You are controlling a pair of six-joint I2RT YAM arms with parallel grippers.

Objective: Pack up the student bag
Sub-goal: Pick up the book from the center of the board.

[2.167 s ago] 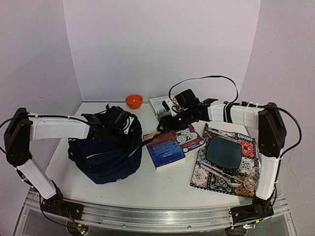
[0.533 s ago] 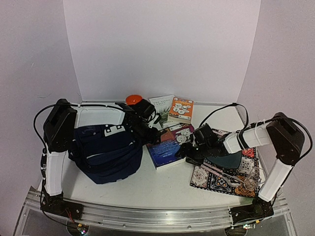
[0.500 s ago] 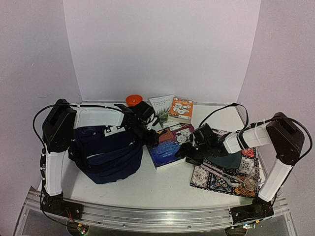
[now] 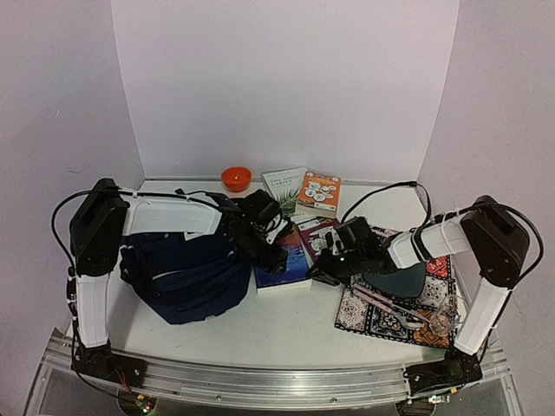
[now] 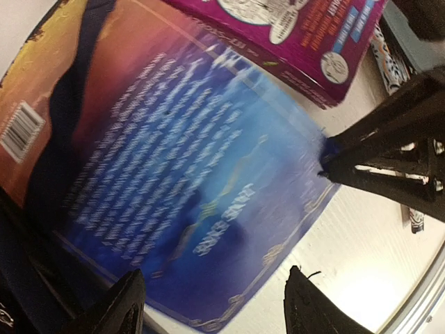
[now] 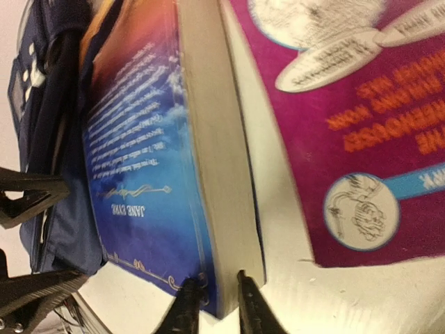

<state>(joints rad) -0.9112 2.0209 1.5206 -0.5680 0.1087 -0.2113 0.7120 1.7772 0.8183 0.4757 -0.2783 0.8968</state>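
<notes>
We see the student bag (image 4: 186, 273) navy with pale lines, the paperback (image 6: 139, 174) between the right jaws blue fading to orange, the second book (image 6: 348, 139) beside them magenta with white ovals.

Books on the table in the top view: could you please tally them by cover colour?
White paperback book: 1
Orange paperback book: 1
Magenta paperback book: 1
Blue paperback book: 1
Total: 4
</notes>
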